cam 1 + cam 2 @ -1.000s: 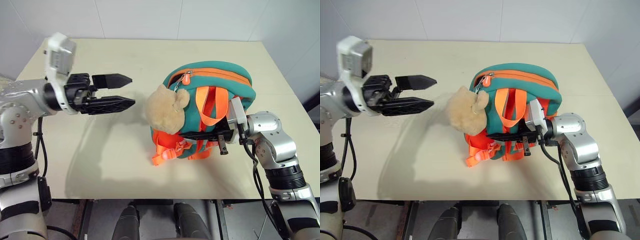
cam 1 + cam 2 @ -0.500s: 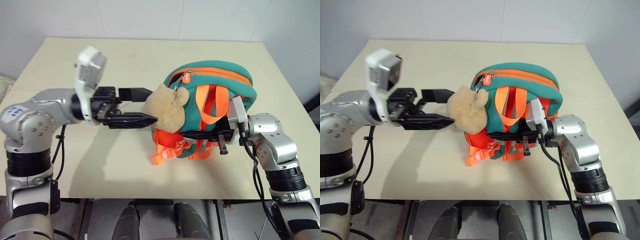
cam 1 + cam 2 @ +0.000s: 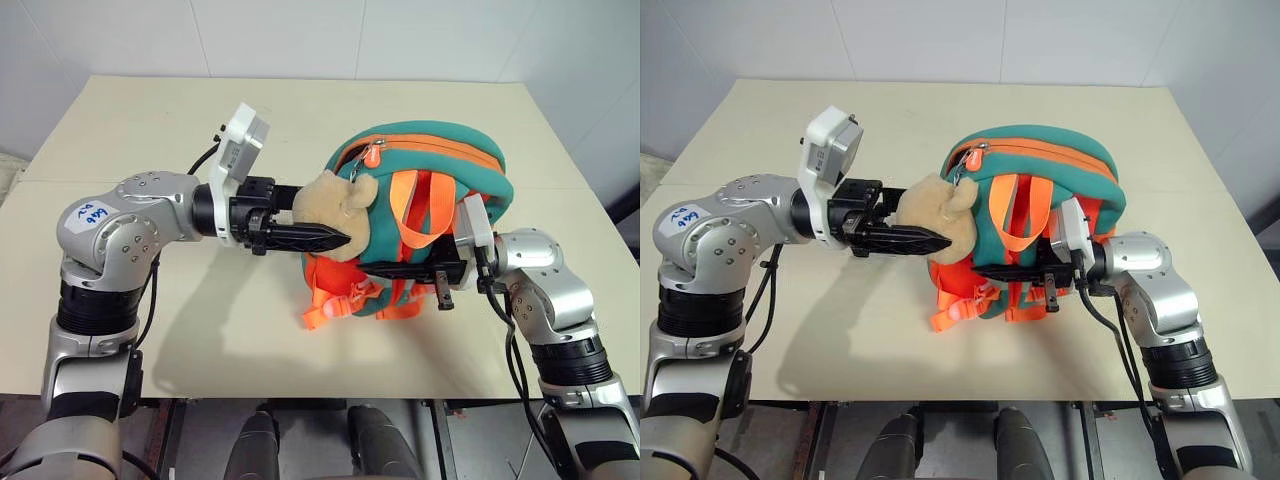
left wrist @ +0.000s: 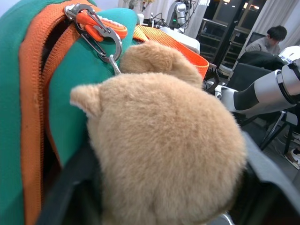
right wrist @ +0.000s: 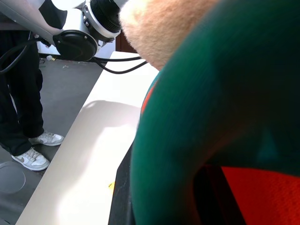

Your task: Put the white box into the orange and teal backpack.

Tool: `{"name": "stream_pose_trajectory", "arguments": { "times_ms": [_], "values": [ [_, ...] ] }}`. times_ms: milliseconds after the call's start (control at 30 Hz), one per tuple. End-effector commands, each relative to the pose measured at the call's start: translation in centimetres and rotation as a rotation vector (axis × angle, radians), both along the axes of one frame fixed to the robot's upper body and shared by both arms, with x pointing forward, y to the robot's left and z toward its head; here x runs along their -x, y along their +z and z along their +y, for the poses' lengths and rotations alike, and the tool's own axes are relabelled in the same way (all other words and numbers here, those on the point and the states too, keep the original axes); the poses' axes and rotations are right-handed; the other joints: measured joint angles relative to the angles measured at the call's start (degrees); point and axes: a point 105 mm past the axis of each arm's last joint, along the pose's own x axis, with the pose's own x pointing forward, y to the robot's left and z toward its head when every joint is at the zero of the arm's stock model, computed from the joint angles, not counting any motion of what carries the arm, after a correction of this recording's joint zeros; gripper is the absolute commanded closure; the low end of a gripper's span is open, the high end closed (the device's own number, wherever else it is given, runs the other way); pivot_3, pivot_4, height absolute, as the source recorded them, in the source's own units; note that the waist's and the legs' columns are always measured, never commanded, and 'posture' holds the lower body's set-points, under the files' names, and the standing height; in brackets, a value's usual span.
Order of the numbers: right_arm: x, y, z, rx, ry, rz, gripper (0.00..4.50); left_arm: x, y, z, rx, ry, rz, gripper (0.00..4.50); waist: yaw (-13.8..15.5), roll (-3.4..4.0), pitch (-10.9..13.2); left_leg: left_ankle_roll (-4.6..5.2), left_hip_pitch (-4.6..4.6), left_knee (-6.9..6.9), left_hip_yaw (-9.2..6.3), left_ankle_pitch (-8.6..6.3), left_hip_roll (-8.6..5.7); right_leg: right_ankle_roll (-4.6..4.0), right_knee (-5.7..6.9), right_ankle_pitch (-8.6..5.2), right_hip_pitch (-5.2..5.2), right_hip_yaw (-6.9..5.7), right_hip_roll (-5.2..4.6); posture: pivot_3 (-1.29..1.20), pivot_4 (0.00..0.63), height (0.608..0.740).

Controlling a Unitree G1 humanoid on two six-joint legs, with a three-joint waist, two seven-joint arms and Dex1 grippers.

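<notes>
A small orange and teal backpack [image 3: 425, 215] is standing upright on a cream table [image 3: 200, 320], with its zipper running along the top and orange straps hanging down the side that faces the camera. A tan plush bear [image 3: 335, 205] is hanging from a metal clip [image 4: 101, 35] at the end of the zipper nearest the left gripper [image 3: 310, 228]. That gripper is reaching in level from the robot's left, and its two black fingers are sitting on either side of the bear, one behind it and one in front, with the plush between them; in the left wrist view the bear is bulging right up against the camera between the two dark fingers [image 4: 70, 187]. Whether the fingers are actually squeezing the bear or just bracketing it is hard to tell. The right gripper [image 3: 400, 270] is coming in level from the opposite side, low down on the backpack, and its fingers are clamped shut on the teal fabric there, holding the bag in place. The backpack is therefore sitting between the two grippers, touching both. In the right wrist view, a person's legs and white sneakers [image 5: 35, 150] are standing on the grey floor beside the table.
</notes>
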Motion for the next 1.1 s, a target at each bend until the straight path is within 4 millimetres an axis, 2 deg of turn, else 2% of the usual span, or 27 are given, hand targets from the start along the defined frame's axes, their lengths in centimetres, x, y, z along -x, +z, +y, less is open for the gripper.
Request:
{"name": "stream_pose_trajectory", "arguments": {
  "times_ms": [33,433,767,967,1100],
  "values": [
    [0.6,1.0,-0.2,-0.017,0.002,-0.049,4.5,-0.1,1.6,0.7,-0.026,0.028,-0.057,2.32,-0.01,0.0,0.0,0.0,0.0,0.0,0.0,0.0,0.0,0.0,0.0,0.0,0.0,0.0,0.0,0.0,0.15,0.74],
    [0.8,0.8,-0.2,-0.029,-0.004,-0.041,4.5,-0.8,3.2,4.6,-0.153,0.084,-0.069,2.33,-0.16,0.0,0.0,0.0,0.0,-0.09,0.0,0.0,0.0,-0.02,-0.03,-0.02,-0.04,-0.01,0.01,0.0,0.15,0.74],
    [0.9,0.7,-0.2,-0.029,-0.002,-0.035,4.5,-2.7,1.1,7.3,-0.245,0.115,0.034,2.33,-0.18,0.0,0.0,0.0,0.0,-0.11,0.01,0.0,0.01,-0.06,0.02,-0.05,-0.08,-0.01,0.02,0.0,0.15,0.74],
    [1.0,0.6,-0.1,-0.028,0.003,-0.033,4.5,-3.0,-1.5,7.8,-0.303,0.059,0.151,2.34,-0.11,0.0,0.0,0.0,-0.01,-0.16,0.01,0.0,0.01,-0.08,0.02,-0.08,-0.1,-0.01,0.02,0.0,0.15,0.74],
    [1.0,0.7,-0.1,-0.027,0.006,-0.034,4.5,-3.0,-3.1,7.5,-0.339,0.01,0.209,2.34,-0.11,0.0,0.0,0.0,-0.02,-0.15,0.01,0.0,0.01,-0.08,0.04,-0.08,-0.1,-0.02,0.02,0.0,0.15,0.74]
  ]
}}
